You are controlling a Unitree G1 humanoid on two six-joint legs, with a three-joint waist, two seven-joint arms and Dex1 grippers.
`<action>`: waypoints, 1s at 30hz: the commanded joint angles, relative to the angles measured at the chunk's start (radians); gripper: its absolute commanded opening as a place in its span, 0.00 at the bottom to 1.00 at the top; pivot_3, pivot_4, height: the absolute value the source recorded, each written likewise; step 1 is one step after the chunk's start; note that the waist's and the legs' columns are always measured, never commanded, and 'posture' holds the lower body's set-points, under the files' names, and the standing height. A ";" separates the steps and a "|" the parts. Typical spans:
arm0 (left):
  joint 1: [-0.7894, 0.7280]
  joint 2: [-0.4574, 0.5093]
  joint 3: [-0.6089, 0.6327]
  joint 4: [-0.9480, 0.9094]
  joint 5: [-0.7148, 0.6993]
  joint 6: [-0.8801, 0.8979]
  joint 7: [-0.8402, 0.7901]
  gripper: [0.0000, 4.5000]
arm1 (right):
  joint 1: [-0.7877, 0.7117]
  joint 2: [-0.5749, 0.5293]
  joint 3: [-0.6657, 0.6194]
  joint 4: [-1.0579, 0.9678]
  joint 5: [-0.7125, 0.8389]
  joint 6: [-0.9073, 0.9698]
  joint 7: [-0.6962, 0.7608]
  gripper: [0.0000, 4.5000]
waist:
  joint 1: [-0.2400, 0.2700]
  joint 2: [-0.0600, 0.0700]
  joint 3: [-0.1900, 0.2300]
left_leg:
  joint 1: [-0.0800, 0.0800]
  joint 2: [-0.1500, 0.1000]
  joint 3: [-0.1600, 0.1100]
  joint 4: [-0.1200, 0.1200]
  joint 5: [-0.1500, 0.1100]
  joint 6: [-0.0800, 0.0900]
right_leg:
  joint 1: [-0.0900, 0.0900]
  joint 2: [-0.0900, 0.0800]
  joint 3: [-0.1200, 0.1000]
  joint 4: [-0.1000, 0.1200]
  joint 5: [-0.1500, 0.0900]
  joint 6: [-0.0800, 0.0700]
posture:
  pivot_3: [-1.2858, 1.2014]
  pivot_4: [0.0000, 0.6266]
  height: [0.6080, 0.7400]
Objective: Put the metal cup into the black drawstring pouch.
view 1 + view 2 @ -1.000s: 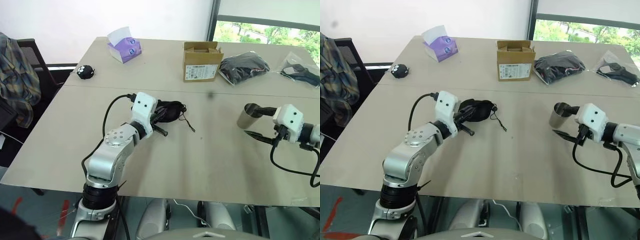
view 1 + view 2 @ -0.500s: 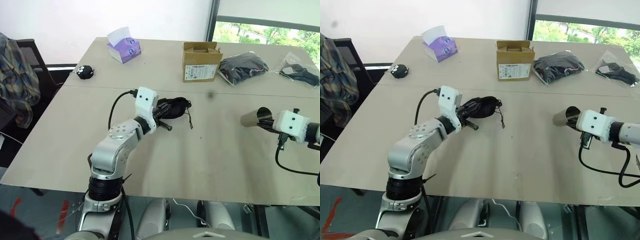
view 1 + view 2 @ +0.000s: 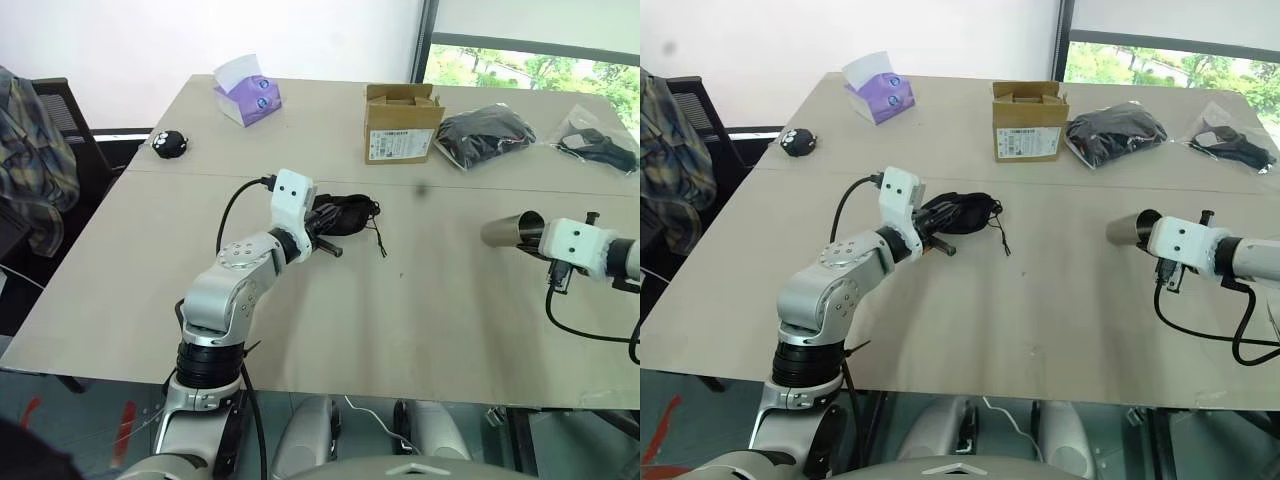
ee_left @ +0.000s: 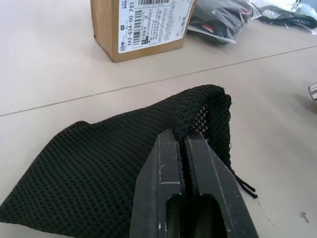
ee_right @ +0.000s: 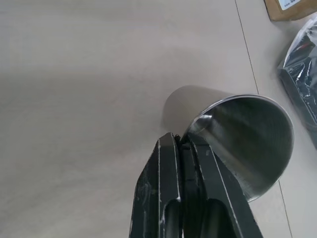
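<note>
Pinching the rim of the metal cup (image 5: 233,134), the right gripper (image 5: 184,144) holds it tilted over the table (image 3: 430,310), well apart from the black drawstring pouch (image 4: 114,168), whose mouth edge the left gripper (image 4: 184,141) clamps near the cardboard box (image 3: 403,123).

Between the black drawstring pouch (image 3: 345,215), pinched at its rim by the left hand (image 4: 185,145), and the metal cup (image 3: 513,232), clamped by its wall in the right hand (image 5: 181,144), the table (image 3: 430,300) lay bare, giving open passage. Only the pouch's cord (image 3: 380,240) trailed into that gap. The cardboard box (image 3: 403,122), tissue pack (image 3: 248,95) and plastic-wrapped black bundle (image 3: 488,134) stood well back along the far side.
</note>
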 commanded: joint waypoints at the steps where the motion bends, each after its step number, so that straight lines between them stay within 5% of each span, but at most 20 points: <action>1: -0.013 0.000 0.013 -0.017 -0.009 -0.032 -0.001 0.00 | -0.032 0.038 -0.038 -0.018 0.053 0.040 -0.033 0.01 | 0.001 0.000 0.000 | 0.000 0.000 0.000 0.000 0.000 0.000 | 0.000 0.000 0.000 0.000 0.000 0.000 | 0.52 0.24 0.77; 15: -0.144 -0.062 0.096 0.107 -0.126 0.042 -0.012 0.00 | -0.029 0.253 -0.119 -0.384 0.469 0.452 -0.111 0.01 | 0.007 0.000 0.001 | -0.006 -0.001 -0.005 0.000 0.000 0.000 | -0.003 -0.001 -0.003 -0.001 0.000 0.000 | 0.52 0.24 0.77; 30: -0.198 -0.018 0.094 0.122 -0.217 0.147 -0.044 0.00 | -0.106 0.493 -0.024 -0.606 0.598 0.615 -0.341 0.01 | 0.007 -0.001 0.001 | -0.015 -0.002 -0.006 0.001 0.000 0.000 | -0.012 -0.001 -0.004 0.000 0.000 0.000 | 0.52 0.24 0.77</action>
